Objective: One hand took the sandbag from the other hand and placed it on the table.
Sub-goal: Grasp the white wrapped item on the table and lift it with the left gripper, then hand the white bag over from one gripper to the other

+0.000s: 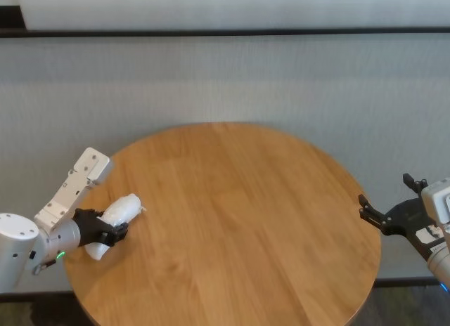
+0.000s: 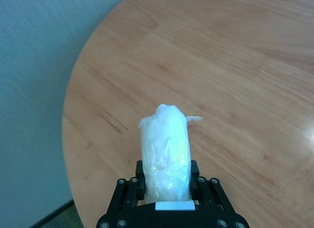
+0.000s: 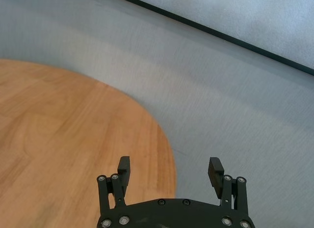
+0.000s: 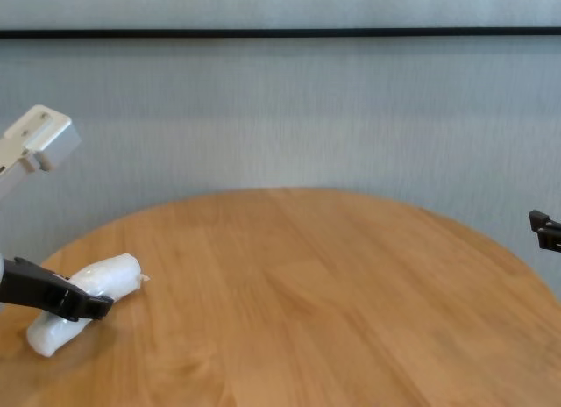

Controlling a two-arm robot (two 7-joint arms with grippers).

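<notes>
The white sandbag (image 1: 117,213) in clear wrap is held around its middle by my left gripper (image 1: 105,235), which is shut on it over the left edge of the round wooden table (image 1: 239,199). In the chest view the sandbag (image 4: 92,293) tilts, its low end close to the tabletop; I cannot tell if it touches. The left wrist view shows the sandbag (image 2: 165,149) between the black fingers (image 2: 195,175), twisted end pointing away. My right gripper (image 1: 384,196) is open and empty just past the table's right edge, also seen in the right wrist view (image 3: 170,165).
A grey wall panel (image 1: 225,80) stands behind the table. The left wrist's white camera housing (image 1: 81,178) juts up above the table's left rim. The table's right rim (image 3: 167,154) lies just under my right gripper.
</notes>
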